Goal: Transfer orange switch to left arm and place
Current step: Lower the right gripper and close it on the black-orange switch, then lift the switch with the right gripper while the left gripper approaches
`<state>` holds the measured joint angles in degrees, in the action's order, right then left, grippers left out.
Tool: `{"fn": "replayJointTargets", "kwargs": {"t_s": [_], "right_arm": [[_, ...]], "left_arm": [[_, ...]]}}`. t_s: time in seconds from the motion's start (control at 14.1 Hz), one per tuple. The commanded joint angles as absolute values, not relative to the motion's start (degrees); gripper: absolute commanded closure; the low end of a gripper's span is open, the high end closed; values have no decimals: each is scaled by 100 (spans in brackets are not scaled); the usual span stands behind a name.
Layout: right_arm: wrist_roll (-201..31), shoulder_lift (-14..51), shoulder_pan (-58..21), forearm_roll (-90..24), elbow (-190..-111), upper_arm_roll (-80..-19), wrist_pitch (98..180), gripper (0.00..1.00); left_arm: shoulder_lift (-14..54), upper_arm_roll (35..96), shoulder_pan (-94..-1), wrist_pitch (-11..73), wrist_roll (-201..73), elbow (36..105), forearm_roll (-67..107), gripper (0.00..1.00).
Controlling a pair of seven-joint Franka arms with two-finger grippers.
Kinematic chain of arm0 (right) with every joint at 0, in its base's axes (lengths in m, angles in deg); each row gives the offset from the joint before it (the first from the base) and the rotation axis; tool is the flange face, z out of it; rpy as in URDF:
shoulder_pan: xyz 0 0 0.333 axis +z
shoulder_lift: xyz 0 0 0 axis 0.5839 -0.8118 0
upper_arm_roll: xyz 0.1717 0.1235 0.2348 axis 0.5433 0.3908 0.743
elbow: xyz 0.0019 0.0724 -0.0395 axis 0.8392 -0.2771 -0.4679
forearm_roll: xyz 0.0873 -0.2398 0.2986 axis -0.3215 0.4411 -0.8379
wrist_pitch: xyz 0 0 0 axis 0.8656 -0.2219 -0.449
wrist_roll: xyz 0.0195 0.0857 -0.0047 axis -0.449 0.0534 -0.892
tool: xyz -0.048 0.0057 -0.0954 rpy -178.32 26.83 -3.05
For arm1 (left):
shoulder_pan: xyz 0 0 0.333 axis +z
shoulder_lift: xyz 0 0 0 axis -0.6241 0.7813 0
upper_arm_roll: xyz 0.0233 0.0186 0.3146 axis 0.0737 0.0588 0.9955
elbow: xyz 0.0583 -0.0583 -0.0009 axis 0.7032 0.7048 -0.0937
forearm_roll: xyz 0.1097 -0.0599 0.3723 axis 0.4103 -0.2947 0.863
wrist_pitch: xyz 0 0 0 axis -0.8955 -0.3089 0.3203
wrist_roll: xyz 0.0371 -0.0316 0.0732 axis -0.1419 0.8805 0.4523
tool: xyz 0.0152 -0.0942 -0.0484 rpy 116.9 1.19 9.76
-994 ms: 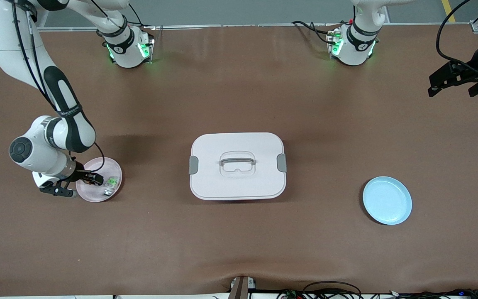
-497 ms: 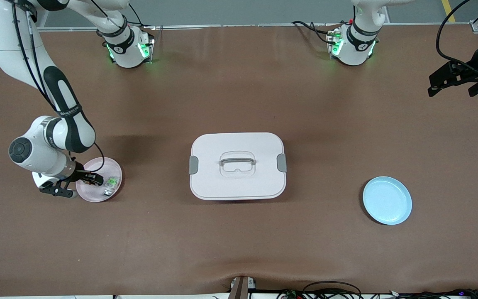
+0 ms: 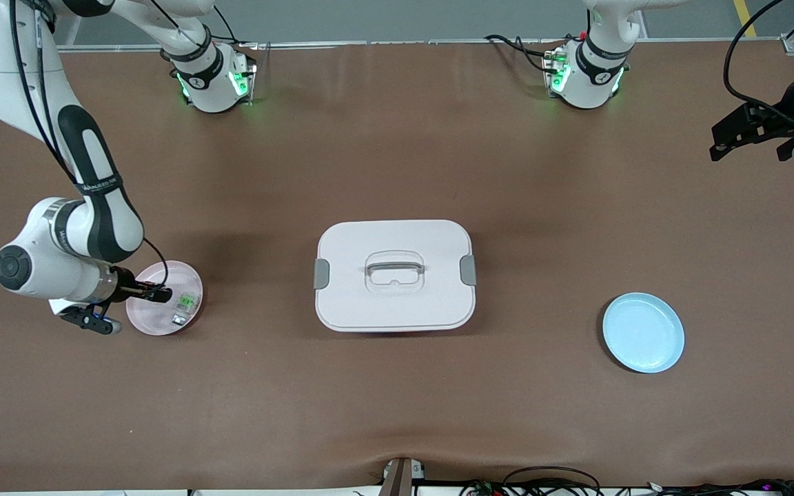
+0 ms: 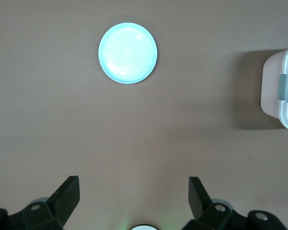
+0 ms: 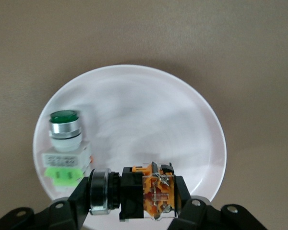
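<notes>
My right gripper (image 5: 133, 199) is clamped on the orange switch (image 5: 139, 191), one finger (image 5: 73, 203) on each end of it, so the switch lies sideways between them with its black barrel and orange block showing. I hold it up in the air over the pink plate (image 3: 163, 318), which sits toward the right arm's end of the table, well apart from the box (image 3: 394, 274). In the front view my right gripper (image 3: 156, 295) hangs over the left side of that plate.

On the pink plate (image 5: 134, 110) below my catch lies the green switch (image 5: 65, 143), a small green-and-grey part with a green cap, near the rim on the side that faces the box. In the front view the green switch (image 3: 185, 303) shows as a small green patch just beside my fingertips.

The box is white, lid on, grey latches at either end and a recessed handle on top; it stands in the middle of the table.

The blue plate (image 3: 643, 332) lies toward the left arm's end, a little nearer the front camera than the box and well apart from it.

My left gripper (image 3: 748, 131) waits high over the table edge at the left arm's end, farther from the front camera than the box. Its fingers (image 4: 67, 194) are spread wide with nothing between them, the blue plate (image 4: 128, 53) and a corner of the box (image 4: 281, 91) below.
</notes>
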<state>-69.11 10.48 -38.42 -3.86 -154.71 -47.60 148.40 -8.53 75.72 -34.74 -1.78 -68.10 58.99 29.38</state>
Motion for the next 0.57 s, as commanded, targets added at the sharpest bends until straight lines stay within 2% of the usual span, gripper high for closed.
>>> {"fn": "replayJointTargets", "kwargs": {"t_s": [0.0,0.21,0.5], "right_arm": [[-6172,1274,-3828,-624,-15215,-4542,14138,100],[-5827,1511,-3775,-1791,-15205,-4515,13470,100],[-4829,1704,-3346,-2619,-15214,-4506,13213,100]], "left_arm": [[-866,7567,-3431,-225,-6905,5859,2866,0],[-866,7567,-3422,-216,-6914,5850,2866,0],[-857,7567,-3422,-216,-6914,5850,2866,0]]}}
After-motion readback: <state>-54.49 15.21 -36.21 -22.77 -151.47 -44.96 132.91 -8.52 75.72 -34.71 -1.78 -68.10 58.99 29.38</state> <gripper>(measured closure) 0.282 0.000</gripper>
